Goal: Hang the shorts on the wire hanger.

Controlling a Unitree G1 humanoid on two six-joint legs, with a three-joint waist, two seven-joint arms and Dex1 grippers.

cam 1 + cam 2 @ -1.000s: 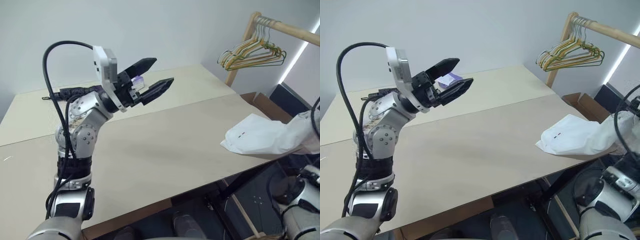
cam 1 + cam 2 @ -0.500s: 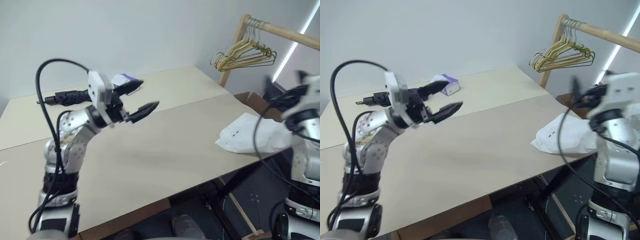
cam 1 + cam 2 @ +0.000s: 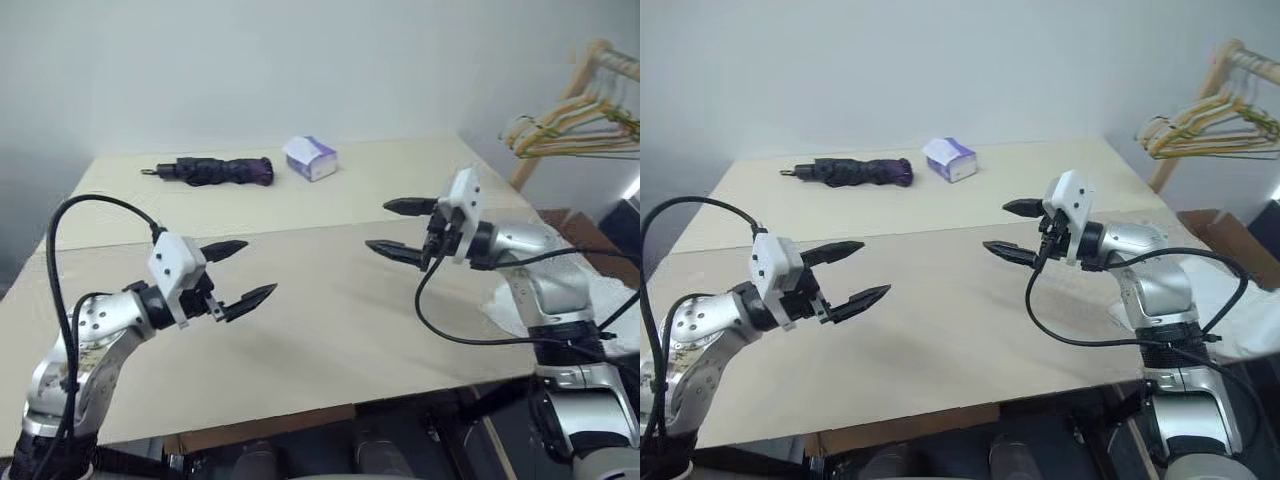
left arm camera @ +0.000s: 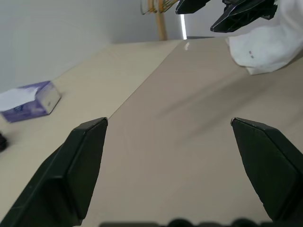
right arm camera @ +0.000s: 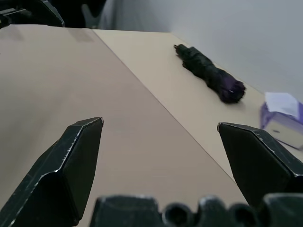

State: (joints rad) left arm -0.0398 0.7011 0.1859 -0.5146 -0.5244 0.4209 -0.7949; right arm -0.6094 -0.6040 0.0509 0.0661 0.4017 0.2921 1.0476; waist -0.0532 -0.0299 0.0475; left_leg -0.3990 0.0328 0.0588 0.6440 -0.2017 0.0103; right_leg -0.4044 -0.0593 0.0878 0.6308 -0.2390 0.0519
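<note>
The white shorts [image 4: 265, 45] lie crumpled at the table's right edge, with small dark marks near one hem. In the left eye view the shorts [image 3: 610, 298] are partly hidden behind my right arm. My right gripper [image 3: 377, 227] hovers open above the middle of the table, pointing left, away from the shorts and with nothing between its fingers. My left gripper [image 3: 258, 268] is open and empty too, low over the table's left half and pointing right. The wire hanger is on the rack at the far right.
A bunch of yellow and green hangers [image 3: 565, 128] hangs on a wooden rack [image 3: 603, 55] at the far right. A folded dark umbrella [image 3: 212, 171] and a purple tissue box [image 3: 311, 158] lie at the back of the table [image 3: 330, 330].
The camera has swung left. My right gripper swept from beside the shorts to over the table's middle. My left gripper came down and back. Both stayed open.
</note>
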